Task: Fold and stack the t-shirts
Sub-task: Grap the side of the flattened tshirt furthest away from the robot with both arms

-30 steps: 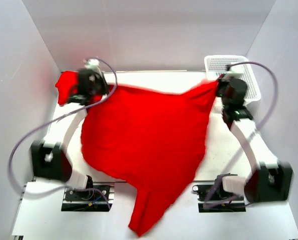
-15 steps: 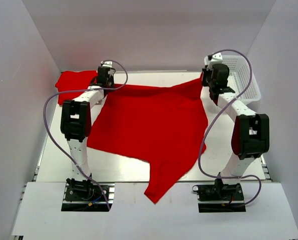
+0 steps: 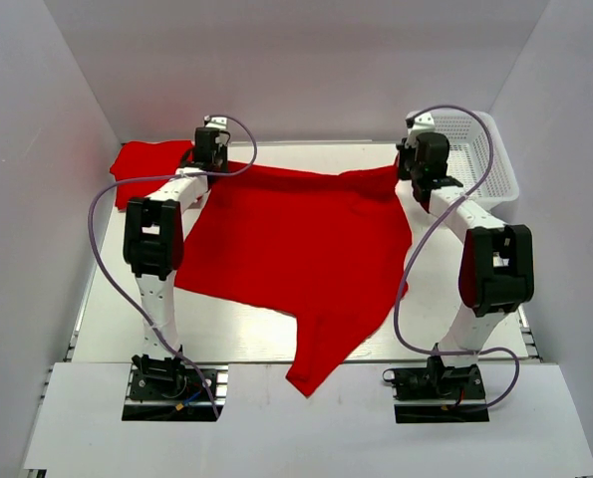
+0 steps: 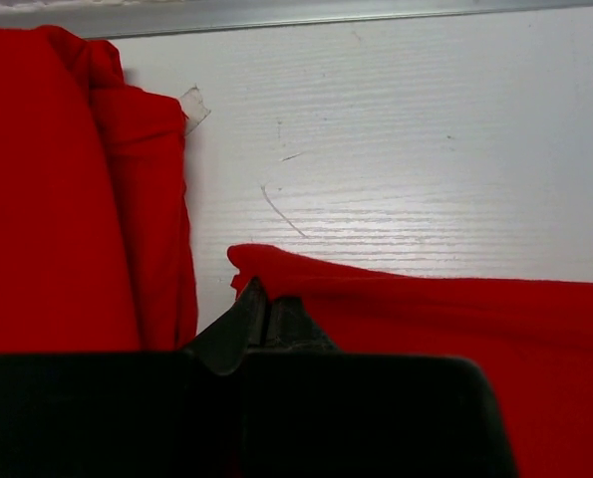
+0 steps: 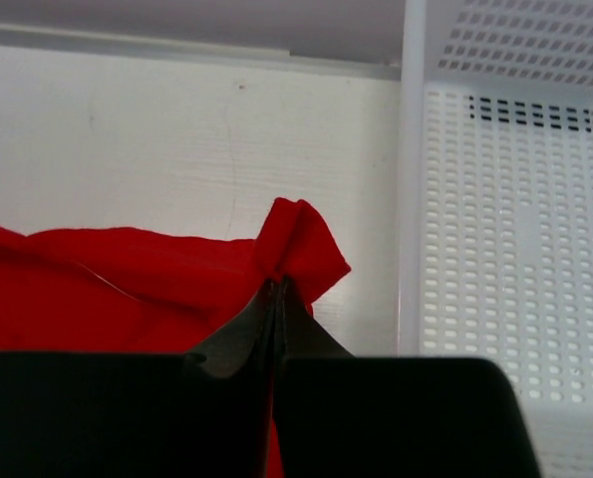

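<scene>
Two plain bright red short-sleeved t-shirts of soft cloth lie on the white desk. The spread red t-shirt covers the middle, with one tail reaching over the near edge. The second red t-shirt lies folded in the far-left corner. The left gripper is clenched on the spread shirt's far-left corner. The right gripper pinches its far-right corner, just beside the white plastic mesh basket in the far-right corner.

Plain red t-shirts, white mesh basket
</scene>
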